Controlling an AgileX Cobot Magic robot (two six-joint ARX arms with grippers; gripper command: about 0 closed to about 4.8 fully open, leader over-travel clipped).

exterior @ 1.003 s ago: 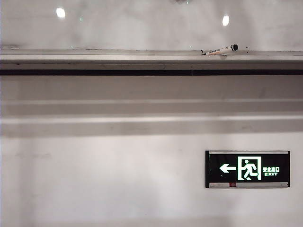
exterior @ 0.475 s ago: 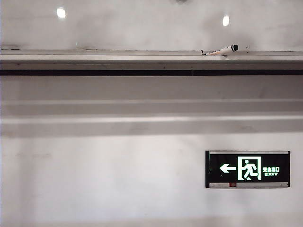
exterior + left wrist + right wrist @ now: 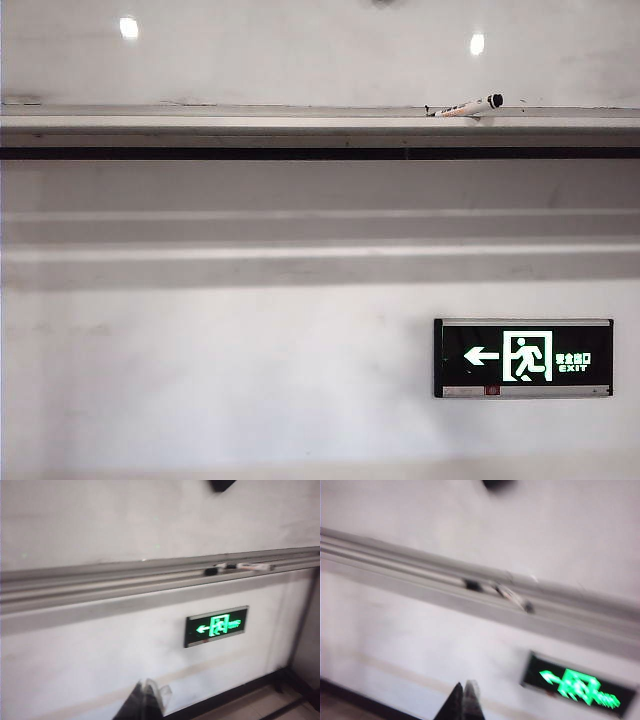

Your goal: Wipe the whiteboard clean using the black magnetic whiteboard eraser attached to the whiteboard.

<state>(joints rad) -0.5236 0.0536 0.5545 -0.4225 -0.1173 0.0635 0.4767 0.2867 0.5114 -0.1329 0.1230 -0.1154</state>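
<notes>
The whiteboard (image 3: 300,60) is a glossy pale panel above a long metal ledge (image 3: 250,122). The black eraser (image 3: 221,485) clings to the board, cut off by the picture's edge in the left wrist view. In the right wrist view the eraser (image 3: 497,484) is a dark blur on the board. My left gripper (image 3: 147,692) hangs far below the ledge in front of the wall, its fingers pressed together and empty. My right gripper (image 3: 464,690) is also low before the wall, shut on nothing. Neither arm shows in the exterior view, and the eraser is out of that view.
A white marker with a black cap (image 3: 465,106) lies on the ledge. A lit exit sign (image 3: 522,357) is mounted on the wall below the ledge at the right. A dark skirting strip and tiled floor (image 3: 260,705) run beneath the wall.
</notes>
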